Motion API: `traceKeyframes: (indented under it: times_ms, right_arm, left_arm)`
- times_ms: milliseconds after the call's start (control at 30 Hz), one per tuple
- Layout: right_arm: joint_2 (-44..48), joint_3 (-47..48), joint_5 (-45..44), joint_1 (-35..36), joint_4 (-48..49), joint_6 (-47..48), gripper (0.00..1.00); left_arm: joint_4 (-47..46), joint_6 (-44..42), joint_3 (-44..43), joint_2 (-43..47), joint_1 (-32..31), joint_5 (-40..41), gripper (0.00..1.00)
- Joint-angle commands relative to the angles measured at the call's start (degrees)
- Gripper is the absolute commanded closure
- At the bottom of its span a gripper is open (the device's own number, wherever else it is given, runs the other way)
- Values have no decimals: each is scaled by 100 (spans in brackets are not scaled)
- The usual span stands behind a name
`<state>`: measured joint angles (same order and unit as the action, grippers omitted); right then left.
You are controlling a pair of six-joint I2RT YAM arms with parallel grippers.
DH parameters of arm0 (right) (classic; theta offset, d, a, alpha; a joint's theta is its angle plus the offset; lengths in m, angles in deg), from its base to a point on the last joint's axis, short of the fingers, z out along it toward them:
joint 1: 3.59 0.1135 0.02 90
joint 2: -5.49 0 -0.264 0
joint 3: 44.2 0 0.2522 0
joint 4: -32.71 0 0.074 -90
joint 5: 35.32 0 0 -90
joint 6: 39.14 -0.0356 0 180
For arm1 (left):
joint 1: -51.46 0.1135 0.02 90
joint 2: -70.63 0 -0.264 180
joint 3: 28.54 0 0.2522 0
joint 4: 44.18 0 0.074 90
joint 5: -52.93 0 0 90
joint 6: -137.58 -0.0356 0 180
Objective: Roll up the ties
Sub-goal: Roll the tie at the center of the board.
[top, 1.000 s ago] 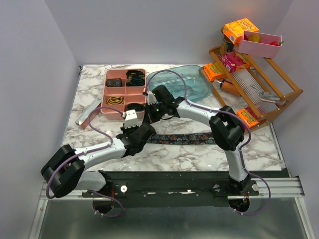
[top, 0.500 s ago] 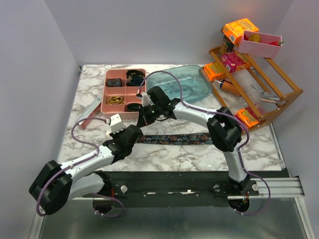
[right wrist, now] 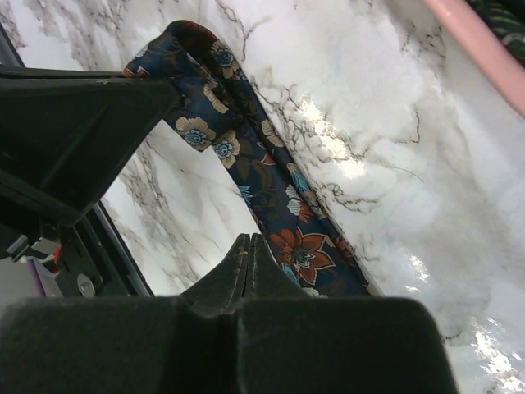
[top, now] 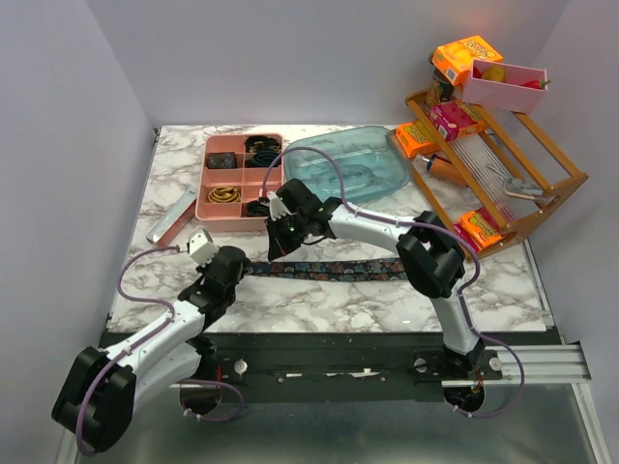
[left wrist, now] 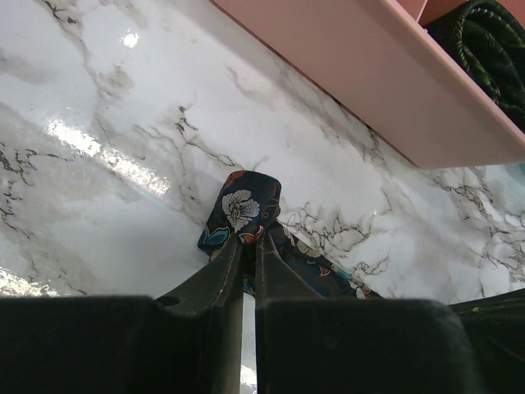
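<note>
Pinches the bunched end of the floral tie (left wrist: pixel 244 205) in the left gripper (left wrist: pixel 248 240), fingers almost together on the fabric. Holds the right gripper (right wrist: pixel 248 240) fully closed, tips at the tie's edge, contact unclear. Leaves the remaining length flat across the marble table (top: pixel 329 300), near the pink divided tray (left wrist: pixel 369 90).

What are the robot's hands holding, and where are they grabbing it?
The left gripper pinches the tie at its folded end. The right gripper is shut beside the tie and seems to hold nothing.
</note>
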<state>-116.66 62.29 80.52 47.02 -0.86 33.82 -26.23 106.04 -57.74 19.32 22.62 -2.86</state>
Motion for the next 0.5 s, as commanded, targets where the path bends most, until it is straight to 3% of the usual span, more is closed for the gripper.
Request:
traceKeyframes:
  times_ms: [0,233,467]
  right_arm:
    - [-204,333,-150,45,-225,104,99]
    - [-248,764,-71,37,-356,25,99]
    - [-90,712,52,45,-348,-133,99]
  left_arm:
    - [-129,-474,-160,-2,45,-21,100]
    - [-199,-897,-406,-186,45,-47,100]
    - [327,-1345,-969,-388,45,-20,100]
